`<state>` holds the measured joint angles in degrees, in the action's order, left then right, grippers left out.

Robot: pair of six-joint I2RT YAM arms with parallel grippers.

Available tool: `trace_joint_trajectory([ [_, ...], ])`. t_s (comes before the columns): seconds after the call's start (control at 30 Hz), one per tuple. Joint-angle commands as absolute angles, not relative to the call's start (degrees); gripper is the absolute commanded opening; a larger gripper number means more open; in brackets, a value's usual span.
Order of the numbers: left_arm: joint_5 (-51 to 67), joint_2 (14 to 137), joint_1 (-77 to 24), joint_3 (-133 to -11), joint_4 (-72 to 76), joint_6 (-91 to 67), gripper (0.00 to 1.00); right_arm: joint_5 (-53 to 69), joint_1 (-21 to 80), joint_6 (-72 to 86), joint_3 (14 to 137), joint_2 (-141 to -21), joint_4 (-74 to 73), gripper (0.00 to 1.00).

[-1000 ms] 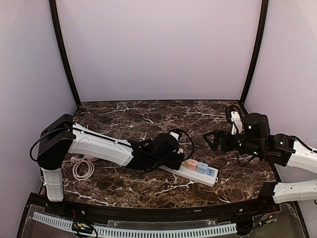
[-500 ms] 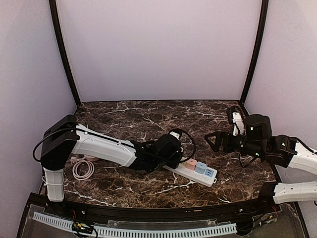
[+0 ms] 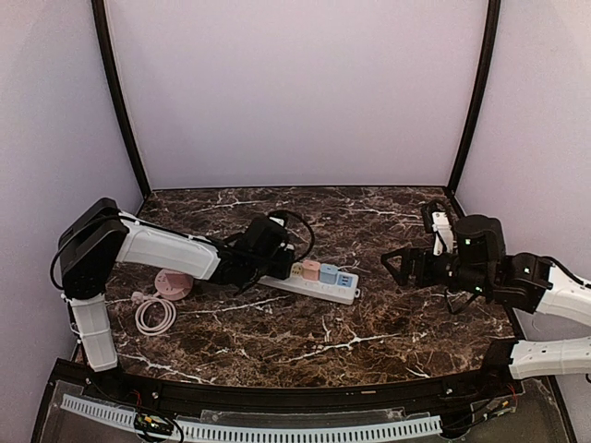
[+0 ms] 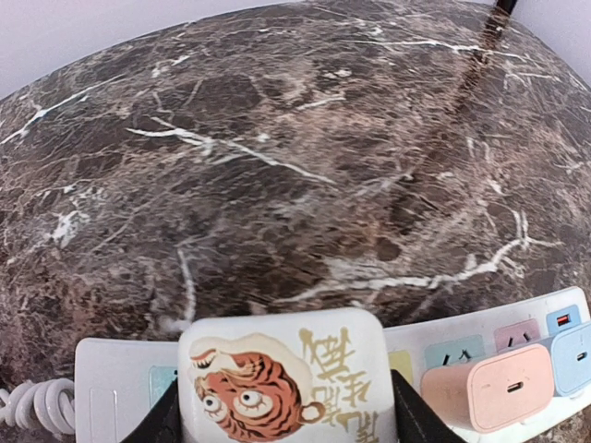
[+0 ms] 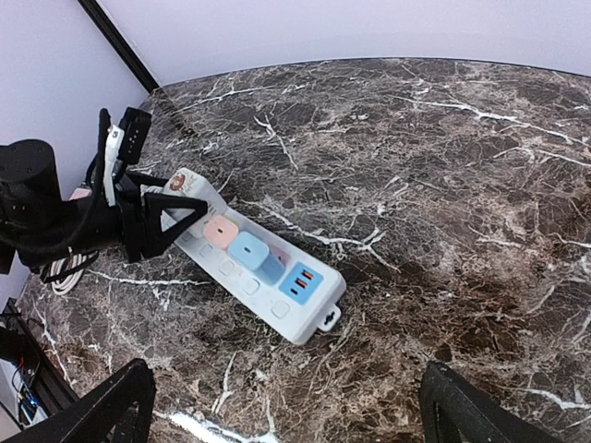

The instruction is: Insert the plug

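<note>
Here, the left gripper [image 4: 286, 426] clamps the plug [image 4: 286, 374] right over the strip's [image 5: 277, 291] left end. The right gripper [image 3: 399, 265], spread and empty, hovers apart, off the strip's right end.

One power strip [image 4: 115, 369], one coiled cable [image 3: 154, 316], three chargers: a tiger-printed charger [image 4: 286, 383], a pink charger [image 4: 480, 399], a blue charger [image 4: 574, 355].

The power strip [image 3: 325, 291] lies on the table [image 3: 369, 337]. On its left end sits the plug [image 4: 288, 388], between the fingers of the left gripper [image 3: 282, 266]. Two chargers [image 3: 319, 271] sit in the strip just right of the plug. A coiled cable [image 3: 154, 316] lies well to the strip's left, and the right gripper [image 3: 395, 266] is well apart to its right.
</note>
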<state>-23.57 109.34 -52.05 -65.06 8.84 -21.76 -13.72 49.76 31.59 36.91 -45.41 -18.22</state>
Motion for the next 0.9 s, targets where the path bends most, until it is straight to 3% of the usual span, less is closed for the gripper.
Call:
trace_joint_trajectory([
  [0.0, -22.2, 105.9, -47.0, -62.2, 10.6, -18.7, 0.40, -13.4, 49.7, 31.1, 35.7, -45.4, -17.3, 0.99],
  [0.7, -15.6, 102.8, -24.8, -55.5, 13.6, -13.5, 0.44, -12.6, 49.7, 30.7, 36.0, -49.8, -13.8, 0.99],
  [0.87, -14.2, 103.0, -24.6, -55.5, 14.2, -13.1, 0.61, -13.9, 49.7, 30.3, 36.8, -51.2, -13.0, 0.99],
])
